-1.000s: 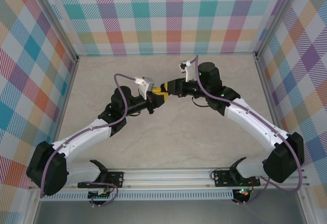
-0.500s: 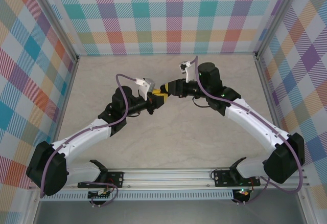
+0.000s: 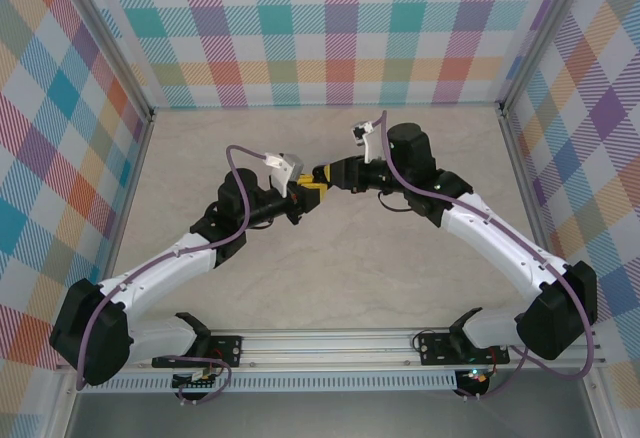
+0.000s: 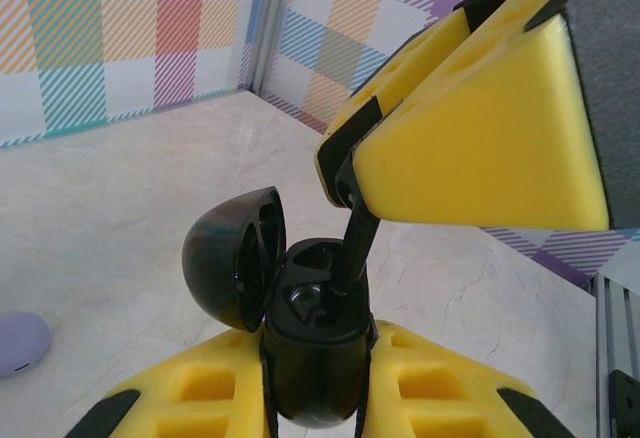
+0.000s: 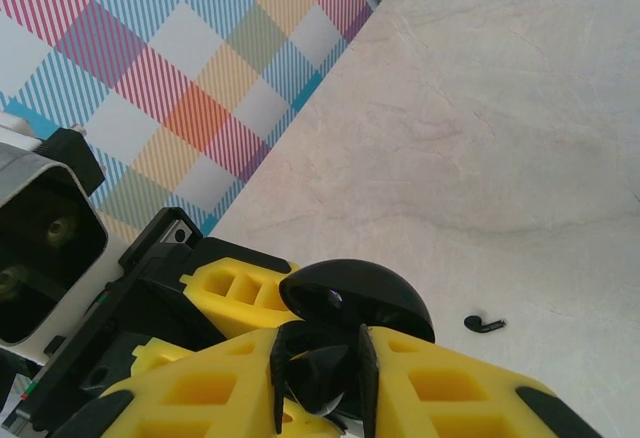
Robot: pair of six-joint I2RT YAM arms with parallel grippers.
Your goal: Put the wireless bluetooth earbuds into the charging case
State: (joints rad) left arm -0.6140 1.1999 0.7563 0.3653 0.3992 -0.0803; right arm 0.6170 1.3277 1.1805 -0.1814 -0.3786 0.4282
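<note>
My left gripper (image 4: 318,390) is shut on the body of a black round charging case (image 4: 312,353), held upright with its lid (image 4: 230,258) swung open to the left. From above, my right gripper (image 5: 325,378) is shut on a black earbud (image 5: 335,373). The earbud's stem (image 4: 355,243) reaches down into the case's right slot. The two grippers meet above mid-table (image 3: 315,183). A second black earbud (image 5: 484,325) lies loose on the table.
A pale lilac case (image 4: 20,343) rests on the marble tabletop (image 3: 330,268) off to the left in the left wrist view. Checked walls (image 3: 330,28) and metal frame posts (image 3: 525,158) enclose the table on three sides.
</note>
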